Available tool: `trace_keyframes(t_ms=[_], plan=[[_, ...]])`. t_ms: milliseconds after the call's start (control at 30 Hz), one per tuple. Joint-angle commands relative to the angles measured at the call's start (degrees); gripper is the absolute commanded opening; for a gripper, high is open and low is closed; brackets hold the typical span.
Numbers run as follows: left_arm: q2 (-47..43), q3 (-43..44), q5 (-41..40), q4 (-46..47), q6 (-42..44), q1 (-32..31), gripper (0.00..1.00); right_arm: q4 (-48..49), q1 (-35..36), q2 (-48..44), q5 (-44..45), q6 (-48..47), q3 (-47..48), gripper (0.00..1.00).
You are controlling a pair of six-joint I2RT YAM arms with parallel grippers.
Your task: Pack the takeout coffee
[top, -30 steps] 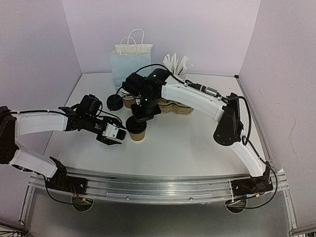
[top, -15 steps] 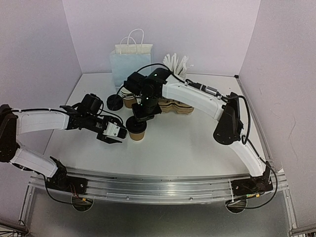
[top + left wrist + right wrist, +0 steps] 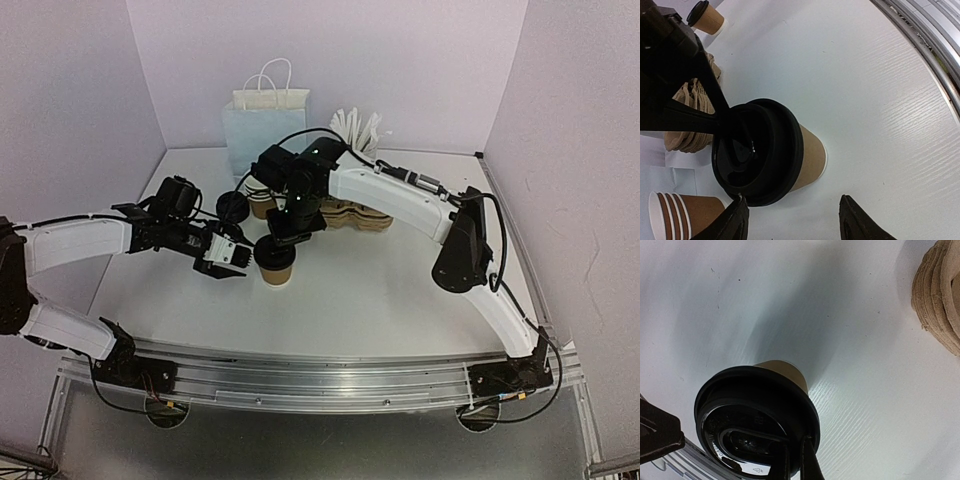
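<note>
A takeout coffee cup (image 3: 277, 265) of brown paper stands upright mid-table with a black lid (image 3: 757, 150) on it. My right gripper (image 3: 795, 462) is shut, its fingertips resting on the near edge of that lid (image 3: 755, 415). In the top view the right gripper (image 3: 286, 233) hangs directly over the cup. My left gripper (image 3: 230, 256) is open just left of the cup. In the left wrist view its fingers (image 3: 735, 222) stand apart with only table between them, the cup (image 3: 812, 155) beyond their tips. A second lidded cup (image 3: 233, 208) stands further back.
A stack of lidless brown cups (image 3: 262, 205) and a pile of cardboard carriers (image 3: 355, 215) lie behind the right gripper. A pale blue paper bag (image 3: 265, 125) and a white holder of sticks (image 3: 360, 128) stand by the back wall. A metal rail (image 3: 320, 365) runs along the near edge.
My left gripper has drawn back a little from the cup, up and to the left. The right gripper and the cup have stayed put.
</note>
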Motion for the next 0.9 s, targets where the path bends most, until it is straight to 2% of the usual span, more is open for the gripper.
trace_keyframes(t_ms=[0,433,700,867], plan=[[3.3,2.6,0.2,0.5,2.6,0.0,0.59,-0.3,0.3,1.6,-0.6,0.3,-0.8,0.00],[8.2,1.1,0.1,-1.5,9.9,-0.1,0.54,1.8,0.2,1.8,-2.9,0.9,-2.7,0.00],[11.0,0.0,1.8,-3.9,9.4,-0.1,0.52,10.3,-0.6,-1.8,-7.8,4.2,-18.7,0.00],[12.7,-1.8,2.0,-5.3,9.9,-0.1,0.51,11.6,-0.8,-2.4,-9.4,4.9,-23.1,0.00]])
